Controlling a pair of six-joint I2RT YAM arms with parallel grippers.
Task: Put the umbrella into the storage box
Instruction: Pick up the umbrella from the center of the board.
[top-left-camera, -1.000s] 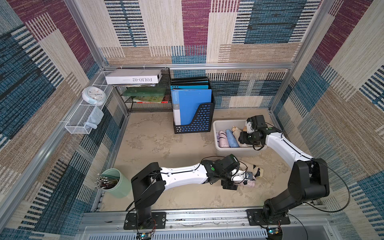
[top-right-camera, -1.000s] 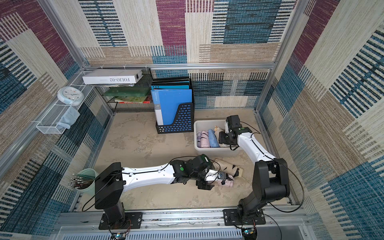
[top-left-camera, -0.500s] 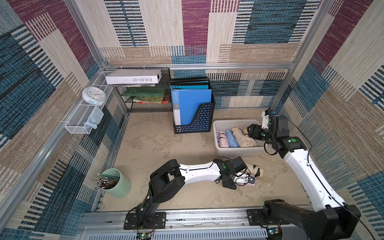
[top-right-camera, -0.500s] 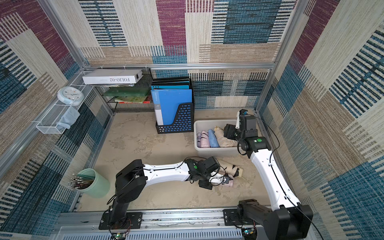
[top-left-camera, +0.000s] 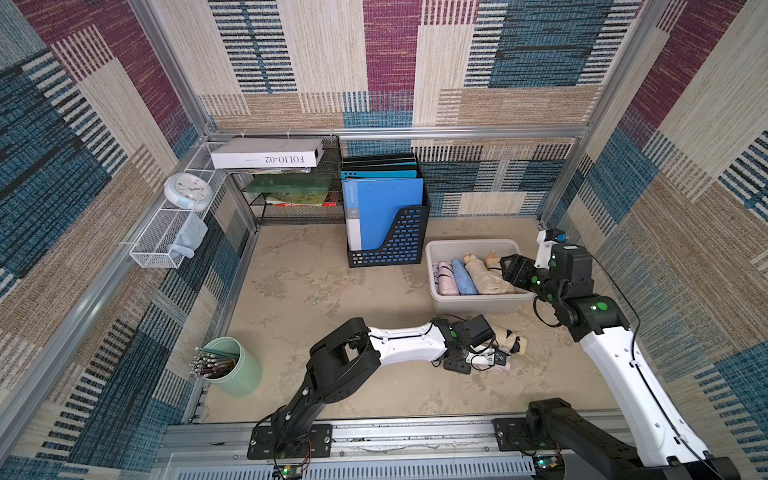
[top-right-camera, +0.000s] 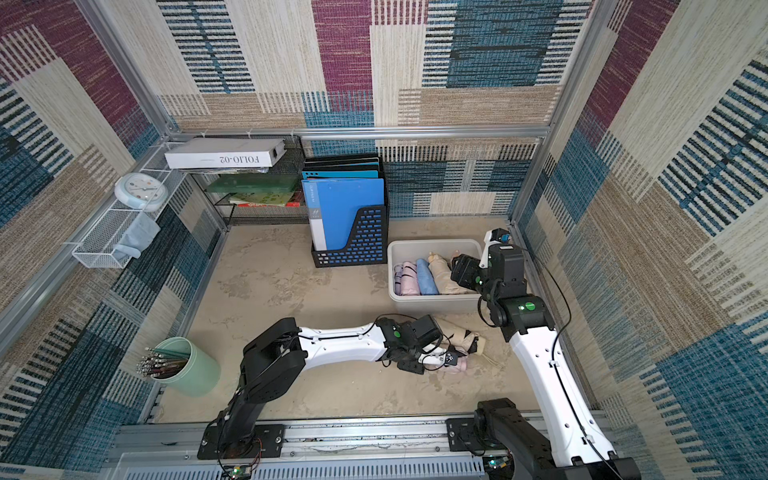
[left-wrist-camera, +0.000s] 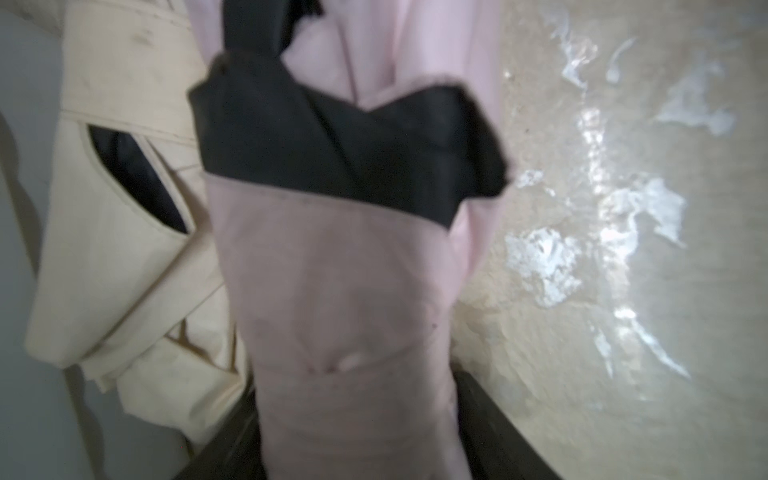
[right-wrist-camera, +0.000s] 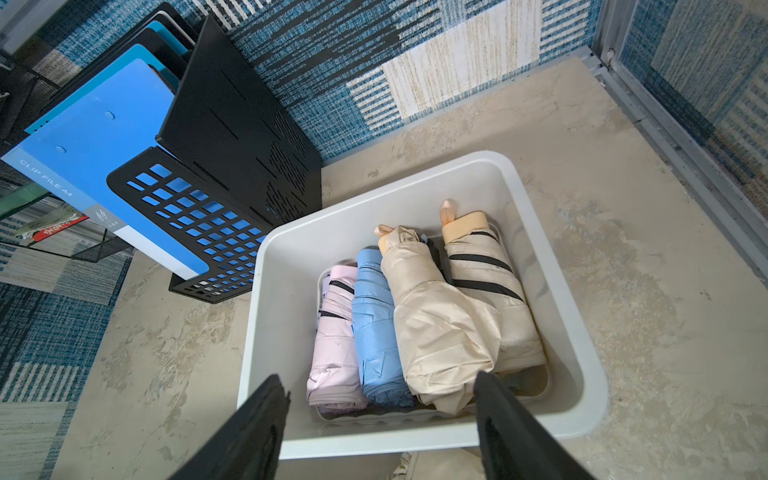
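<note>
1. Premises: a cubicle lined with patchwork woven panels, floored by a mottled beige desk (top-left-camera: 332, 291).
2. The storage box (top-left-camera: 478, 305) stands right of centre in both top views, next to a black file holder (top-left-camera: 399, 245). Four folded umbrellas lie side by side in it and cover nearly all of its floor.
3. Item to be stowed: the pink umbrella (left-wrist-camera: 345, 291) lies on the desk just below the box in both top views. It touches a beige umbrella (left-wrist-camera: 124, 249) alongside it.
4. The left end effector (top-left-camera: 484, 359) is down over the pink umbrella. Its wrist view shows dark fingers (left-wrist-camera: 490, 428) on either side of the umbrella's body at the lower edge of the frame. That view is blurred, so I cannot tell whether they are clamping the umbrella or merely flanking it.
5. The right end effector (right-wrist-camera: 380, 380) stands open and empty, above the near rim of the box.
6. Recommendation:
   - Grip squarely across the rolled body, away from the loose black band (left-wrist-camera: 332, 137).
   - Check that no beige fabric is caught.
   - Lift level and clear the rim.
   - Lay the umbrella parallel to the others, probably on top of them, since little bare floor remains.
   - The right arm should clear the opening before this is done.
</note>
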